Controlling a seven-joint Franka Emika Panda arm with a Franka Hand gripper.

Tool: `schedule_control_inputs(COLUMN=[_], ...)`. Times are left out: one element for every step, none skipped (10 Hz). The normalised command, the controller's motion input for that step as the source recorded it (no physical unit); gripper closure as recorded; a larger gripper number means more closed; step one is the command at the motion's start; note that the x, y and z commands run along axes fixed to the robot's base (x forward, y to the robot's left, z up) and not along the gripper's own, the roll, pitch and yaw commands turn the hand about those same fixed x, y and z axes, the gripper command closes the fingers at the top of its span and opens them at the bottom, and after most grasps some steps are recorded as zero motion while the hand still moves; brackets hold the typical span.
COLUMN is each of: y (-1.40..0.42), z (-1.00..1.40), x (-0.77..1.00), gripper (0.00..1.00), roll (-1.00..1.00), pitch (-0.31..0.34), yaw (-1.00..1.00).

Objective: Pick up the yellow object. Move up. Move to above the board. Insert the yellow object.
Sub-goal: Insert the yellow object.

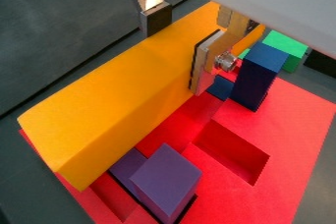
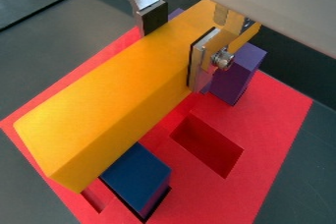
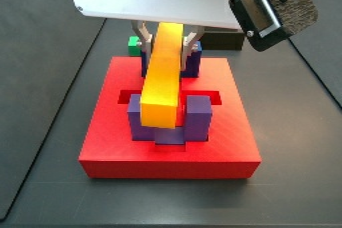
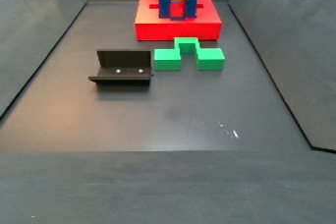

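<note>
The yellow object (image 1: pixel 112 100) is a long, plain bar that looks rigid and smooth, probably light for its size, so it is likely to pivot or slide if pinched only at an end. The gripper (image 1: pixel 184 41) has it clamped across its narrow width near the middle, a silver finger (image 1: pixel 207 63) flat against one long face and the other finger (image 2: pixel 152 17) on the far face; the bar's length runs out about equally on both sides of the fingers, so the hold should resist tilting well. In a side view the bar (image 3: pixel 163 77) hangs below the gripper, over the board (image 3: pixel 171 147) and between the purple posts (image 3: pixel 194 120); whether its lower end already touches the red surface cannot be told. In a wrist view a blue post (image 1: pixel 256 76) stands just beside the gripper, with an open recessed slot (image 2: pixel 206 145) near it. Well away from the gripper, on the table (image 4: pixel 197 120), sit a green notched block (image 4: pixel 190 55) and the fixture (image 4: pixel 122 68).
</note>
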Motion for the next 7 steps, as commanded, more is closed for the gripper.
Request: schedule_control_inputs(y=[0.00, 0.00, 0.01, 0.00, 0.00, 0.00, -0.01], z=[-0.23, -0.14, -0.06, -0.04, 0.00, 0.00, -0.02], x=[0.00, 0.02, 0.05, 0.14, 0.25, 0.28, 0.18], gripper=[1.00, 1.00, 1.00, 1.00, 1.00, 1.00, 1.00], roll=[0.18, 0.17, 0.11, 0.07, 0.09, 0.11, 0.09], pitch=[0.066, 0.059, 0.020, 0.026, 0.051, 0.111, 0.091], yaw=[0.12, 0.15, 0.23, 0.29, 0.27, 0.18, 0.12])
